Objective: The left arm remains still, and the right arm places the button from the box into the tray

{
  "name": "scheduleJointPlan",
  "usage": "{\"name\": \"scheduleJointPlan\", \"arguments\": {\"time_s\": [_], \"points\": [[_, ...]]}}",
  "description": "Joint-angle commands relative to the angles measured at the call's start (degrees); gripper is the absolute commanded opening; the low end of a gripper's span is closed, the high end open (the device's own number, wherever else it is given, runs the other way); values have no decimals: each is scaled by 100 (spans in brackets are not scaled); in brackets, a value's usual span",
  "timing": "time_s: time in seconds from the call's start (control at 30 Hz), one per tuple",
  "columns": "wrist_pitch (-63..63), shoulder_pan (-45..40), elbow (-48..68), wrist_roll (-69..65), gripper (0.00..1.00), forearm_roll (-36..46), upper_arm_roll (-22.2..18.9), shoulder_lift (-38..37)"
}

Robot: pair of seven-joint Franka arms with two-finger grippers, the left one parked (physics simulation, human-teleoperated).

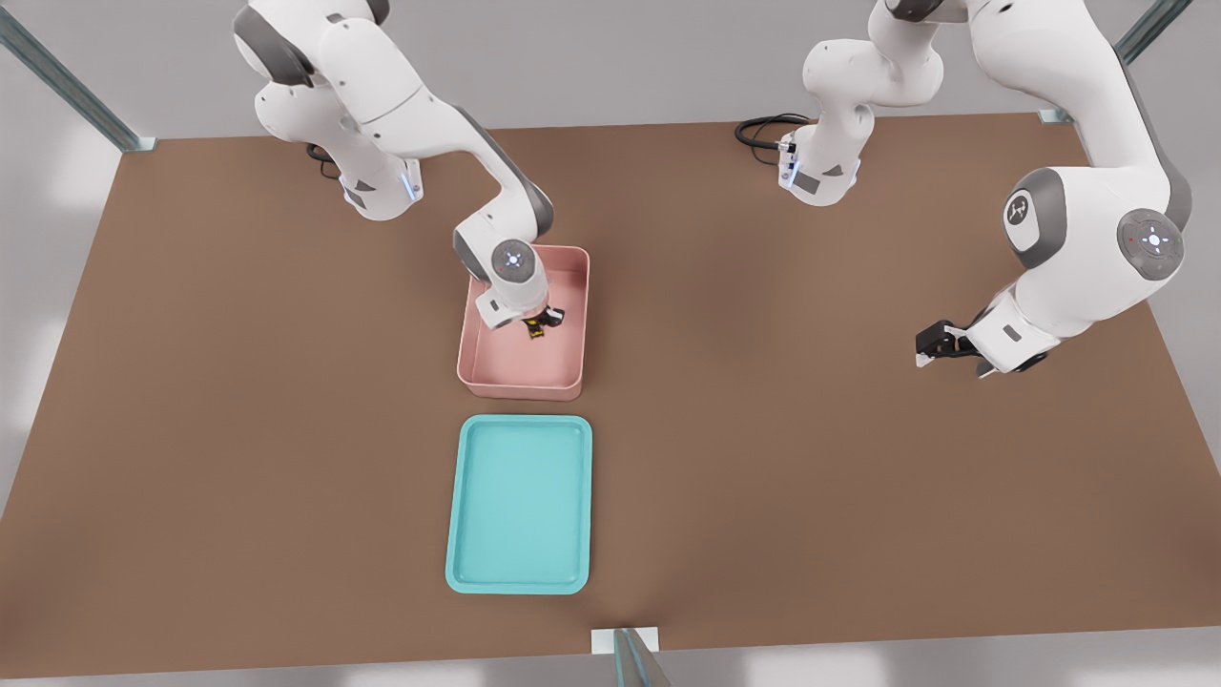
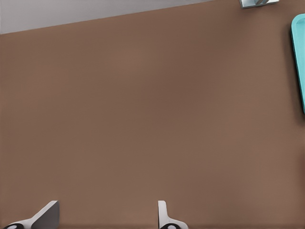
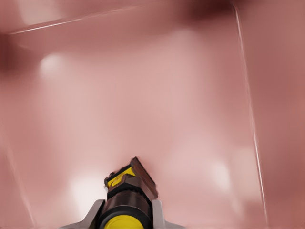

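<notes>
The pink box (image 1: 520,385) stands mid-table, with the teal tray (image 1: 520,504) just in front of it, nearer the camera. My gripper (image 1: 540,322) reaches down inside the box, towards its side on the front view's right. It is shut on the button (image 1: 534,331), a small part with a yellow cap and a black body. In the right wrist view the button (image 3: 127,198) sits between my two fingertips (image 3: 155,213), over the box's pink floor (image 3: 167,95). A strip of the tray's rim (image 2: 299,62) shows in the left wrist view.
The parked arm's hand (image 1: 954,342) hangs over the brown table (image 1: 811,458) at the front view's right. A black cable (image 1: 763,129) lies at the table's back edge. A metal post bracket (image 1: 625,641) sits at the front edge.
</notes>
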Motion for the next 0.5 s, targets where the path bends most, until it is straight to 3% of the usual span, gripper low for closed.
{"name": "scheduleJointPlan", "arguments": {"time_s": [0.0, 0.1, 0.2, 0.47], "points": [[-247, -2, 30, 311, 36, -14, -9, -176], [-1170, -81, 583, 399, 36, -5, -88, -686], [-1917, -108, 1462, 382, 36, -22, -501, -774], [-2366, -1804, 3862, -225, 36, -93, -510, 746]]}}
